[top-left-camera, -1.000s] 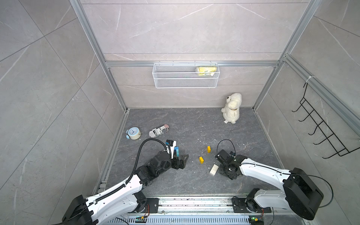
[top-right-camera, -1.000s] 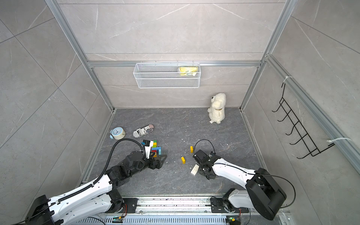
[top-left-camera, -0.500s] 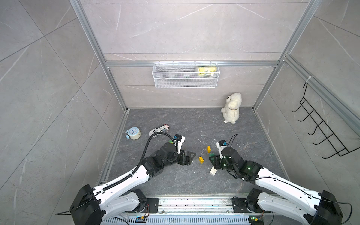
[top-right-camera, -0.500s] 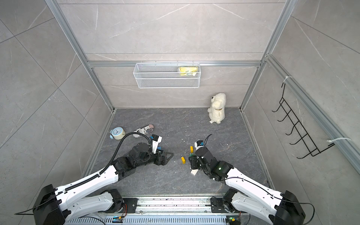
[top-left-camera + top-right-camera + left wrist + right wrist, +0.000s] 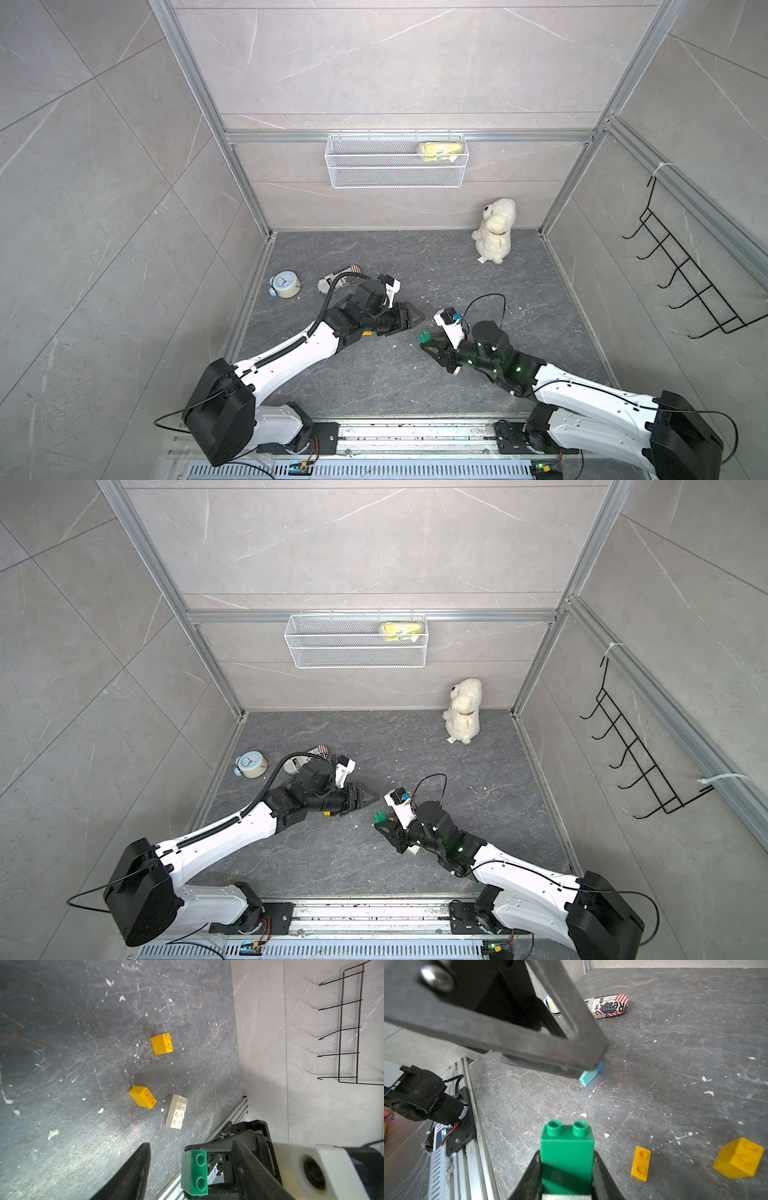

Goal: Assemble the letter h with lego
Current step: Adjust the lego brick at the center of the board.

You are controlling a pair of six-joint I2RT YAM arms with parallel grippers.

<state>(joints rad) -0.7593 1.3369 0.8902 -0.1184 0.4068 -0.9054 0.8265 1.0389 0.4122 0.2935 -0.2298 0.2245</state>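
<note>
green lego (image 5: 566,1147) clamped in right pincer (image 5: 566,1160), left pincer (image 5: 419,320) unclear; blue brick (image 5: 590,1075) wrist-view only.

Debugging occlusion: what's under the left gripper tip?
A light blue brick on the floor, one end showing. The left gripper covers its other end and anything past it.

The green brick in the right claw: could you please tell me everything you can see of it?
The green brick is a tall, narrow block of glossy plastic with smooth sides and two round hollow studs in a row on top. The right claw clamps its lower half between two black fingers, studs pointing away from the claw, clear of the dark grey floor. The left claw is close but apart; nothing else touches it.
</note>
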